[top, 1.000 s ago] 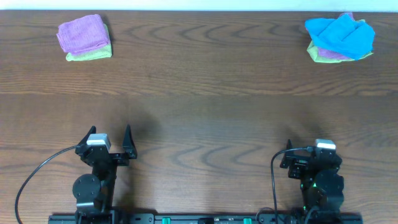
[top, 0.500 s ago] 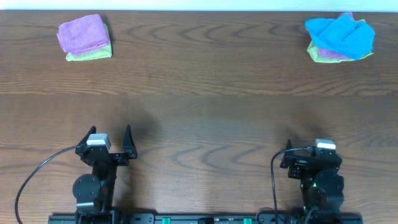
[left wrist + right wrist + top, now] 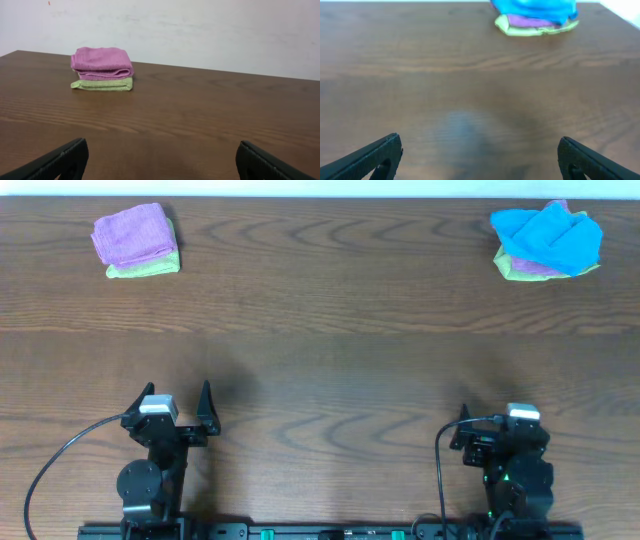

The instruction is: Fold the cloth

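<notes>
- Cloth point(image 3: 545, 235) sits at the far right corner of the table point(image 3: 320, 330), loosely bunched, not folded flat.
- It lies on top of a small stack: a purple cloth point(image 3: 535, 268) under it, and a lime-green cloth point(image 3: 512, 273) at the bottom touching the table.
- In the right wrist view the blue cloth point(image 3: 532, 7) is at the table's far edge, cut off by the top of the frame.
- Second stack at the table's far left corner: a folded purple cloth point(image 3: 133, 235) on a folded lime-green cloth point(image 3: 145, 269), neat, edges roughly aligned.
- Left gripper point(image 3: 162, 145) is at the table's near edge, left side, jaws spread wide, nothing between them, bare wood only.
- Right gripper point(image 3: 479, 140) is at the table's near edge, right side, jaws also spread wide and holding nothing.
- Both grippers are well apart from either stack, and the whole middle of the table lies between them and the cloths.
- A black cable point(image 3: 60, 455) loops off the left arm at the table's near left edge.
- A pale wall point(image 3: 200, 30) stands behind the table's far edge.
</notes>
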`<action>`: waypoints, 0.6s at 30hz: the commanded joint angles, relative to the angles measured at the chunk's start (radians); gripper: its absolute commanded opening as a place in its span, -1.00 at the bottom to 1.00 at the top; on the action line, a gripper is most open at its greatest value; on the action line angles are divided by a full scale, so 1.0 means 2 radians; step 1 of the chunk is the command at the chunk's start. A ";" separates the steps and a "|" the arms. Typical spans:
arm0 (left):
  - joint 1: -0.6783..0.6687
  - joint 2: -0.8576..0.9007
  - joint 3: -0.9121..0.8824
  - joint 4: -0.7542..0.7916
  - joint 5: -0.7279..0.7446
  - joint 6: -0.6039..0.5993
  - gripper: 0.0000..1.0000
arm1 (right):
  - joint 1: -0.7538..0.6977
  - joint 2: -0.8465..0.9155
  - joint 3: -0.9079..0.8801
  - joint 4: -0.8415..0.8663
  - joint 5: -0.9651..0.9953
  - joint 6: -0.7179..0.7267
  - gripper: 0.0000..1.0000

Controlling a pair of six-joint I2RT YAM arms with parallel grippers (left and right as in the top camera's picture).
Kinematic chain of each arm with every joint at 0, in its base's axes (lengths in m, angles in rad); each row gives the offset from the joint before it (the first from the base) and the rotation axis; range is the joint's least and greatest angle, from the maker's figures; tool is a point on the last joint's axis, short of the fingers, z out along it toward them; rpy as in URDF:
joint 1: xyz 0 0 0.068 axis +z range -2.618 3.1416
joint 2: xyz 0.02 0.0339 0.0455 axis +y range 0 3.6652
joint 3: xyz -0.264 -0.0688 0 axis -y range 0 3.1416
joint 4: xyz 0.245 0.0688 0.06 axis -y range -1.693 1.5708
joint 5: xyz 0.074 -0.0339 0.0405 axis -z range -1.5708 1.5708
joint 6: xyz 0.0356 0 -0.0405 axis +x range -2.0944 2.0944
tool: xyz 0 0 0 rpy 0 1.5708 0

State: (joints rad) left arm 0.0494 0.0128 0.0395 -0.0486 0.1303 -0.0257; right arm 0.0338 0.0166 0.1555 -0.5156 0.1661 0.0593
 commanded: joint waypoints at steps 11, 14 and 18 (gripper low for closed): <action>-0.002 -0.005 -0.017 -0.008 -0.003 0.006 0.91 | -0.031 0.121 0.015 0.333 -0.019 0.035 0.99; -0.002 -0.005 -0.017 -0.008 -0.003 0.006 0.91 | -0.068 0.230 0.067 0.368 -0.018 0.068 0.99; -0.002 -0.005 -0.017 -0.008 -0.003 0.006 0.91 | -0.117 0.369 0.161 0.367 -0.049 0.090 0.98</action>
State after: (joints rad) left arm 0.0494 0.0113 0.0391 -0.0486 0.1268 -0.0257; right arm -0.1467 0.6228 0.3614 0.2142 0.1173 0.1738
